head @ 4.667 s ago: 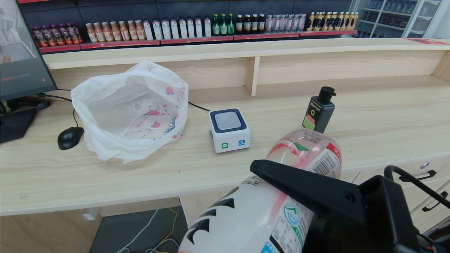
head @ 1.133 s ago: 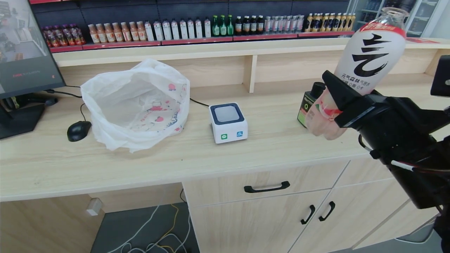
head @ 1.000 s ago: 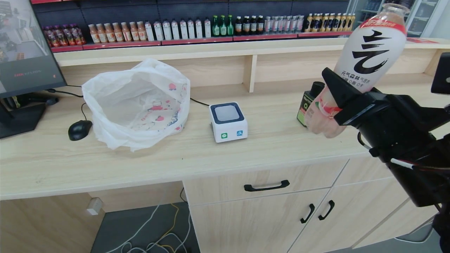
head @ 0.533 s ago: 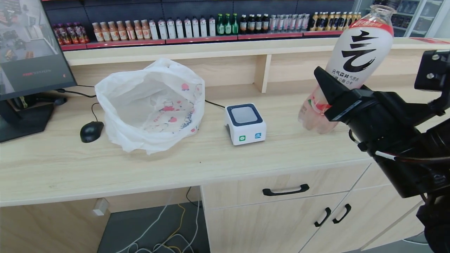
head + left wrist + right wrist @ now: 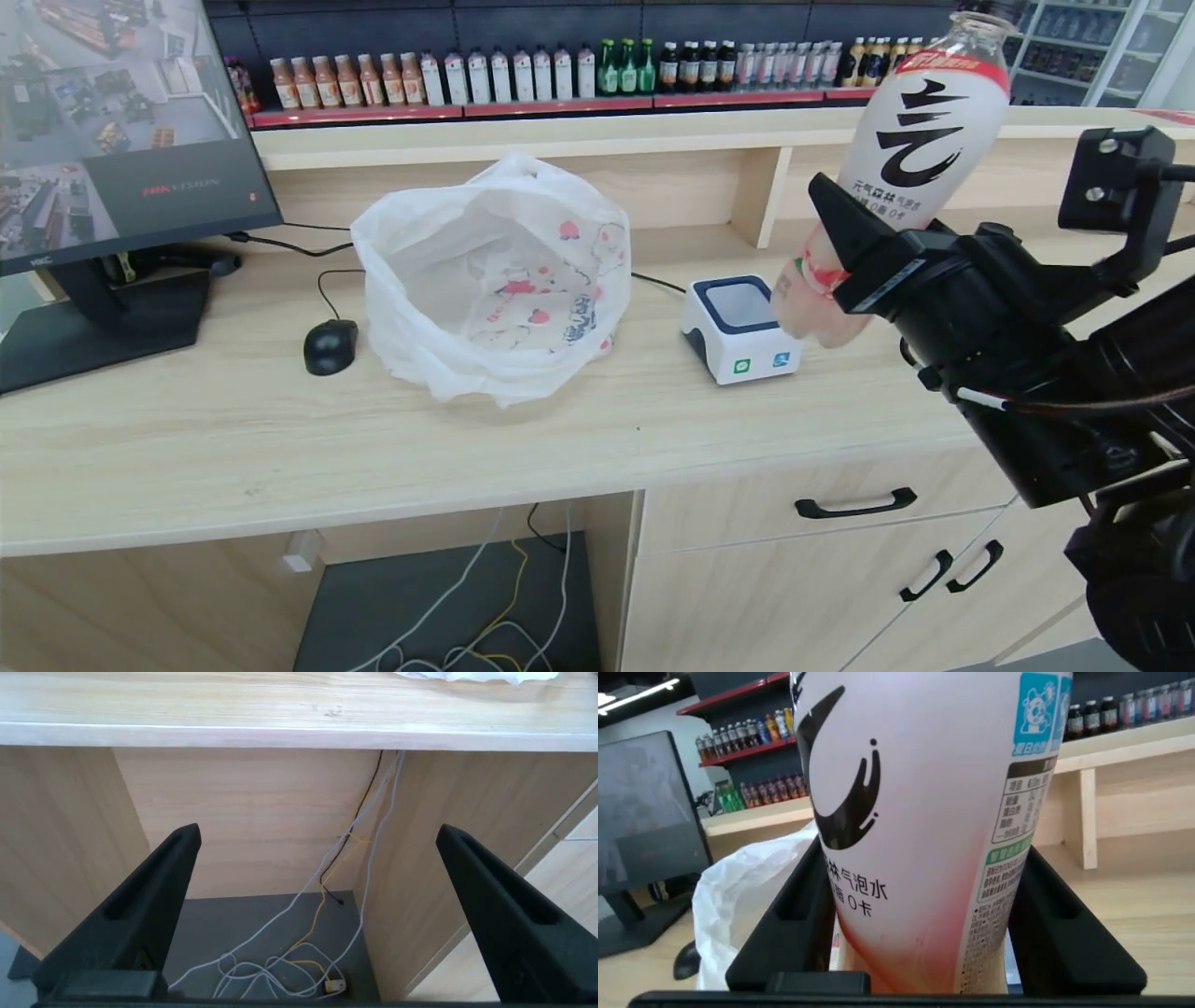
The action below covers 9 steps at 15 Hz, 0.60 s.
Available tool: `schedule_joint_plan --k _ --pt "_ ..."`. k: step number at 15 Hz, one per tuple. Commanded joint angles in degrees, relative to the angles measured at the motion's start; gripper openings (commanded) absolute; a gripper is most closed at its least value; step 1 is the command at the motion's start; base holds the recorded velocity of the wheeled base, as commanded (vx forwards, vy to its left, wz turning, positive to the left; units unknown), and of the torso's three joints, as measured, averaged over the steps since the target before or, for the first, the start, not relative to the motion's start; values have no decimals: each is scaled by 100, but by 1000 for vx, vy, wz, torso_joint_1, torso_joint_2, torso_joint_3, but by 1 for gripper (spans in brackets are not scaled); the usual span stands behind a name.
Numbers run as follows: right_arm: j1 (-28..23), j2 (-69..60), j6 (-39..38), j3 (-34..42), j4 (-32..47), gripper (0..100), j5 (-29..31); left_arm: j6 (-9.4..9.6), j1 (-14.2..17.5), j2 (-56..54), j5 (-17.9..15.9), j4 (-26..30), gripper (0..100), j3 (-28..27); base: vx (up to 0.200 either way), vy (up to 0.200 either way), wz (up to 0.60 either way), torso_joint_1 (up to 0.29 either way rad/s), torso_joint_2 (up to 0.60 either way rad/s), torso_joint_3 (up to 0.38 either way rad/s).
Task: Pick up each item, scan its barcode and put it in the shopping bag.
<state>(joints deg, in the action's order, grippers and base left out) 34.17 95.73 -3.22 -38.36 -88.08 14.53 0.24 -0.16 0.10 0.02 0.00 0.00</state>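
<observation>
1. My right fingers [image 5: 845, 238] pinch the lower part of a white bottle [image 5: 920, 131] with a pinkish base, one black finger pressed against each side of it
2. The bottle is held in the air above the counter [image 5: 233, 448], neck up and leaning a little to the right
3. In the head view its base hangs just beside the right edge of the white scanner [image 5: 742, 359], which sits on the counter with its window facing up; I cannot tell whether the barcode faces that window
4. The shopping bag [image 5: 495, 280] sits on the counter with its mouth open, left of the scanner and near it
5. A black mouse [image 5: 330, 345] lies just left of the bag, and a monitor [image 5: 121, 121] stands farther left
6. My left fingers [image 5: 149, 910] are spread wide with nothing between them, low in front of the counter's edge, facing the cables [image 5: 318, 924] on the floor beneath it
</observation>
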Motion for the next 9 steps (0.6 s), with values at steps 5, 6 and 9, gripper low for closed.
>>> schedule_joint_plan --k 5,6,9 --pt "81 411 -249 -567 71 0 32 -7 7 -1 -2 0 100 0 0 0 0 0 0 0" --pt "81 455 -329 -611 89 0 41 2 7 -1 -2 0 100 0 0 0 0 0 0 0" --pt "63 736 -856 -1015 300 0 278 -7 7 -1 -2 0 100 0 0 0 0 0 0 0"
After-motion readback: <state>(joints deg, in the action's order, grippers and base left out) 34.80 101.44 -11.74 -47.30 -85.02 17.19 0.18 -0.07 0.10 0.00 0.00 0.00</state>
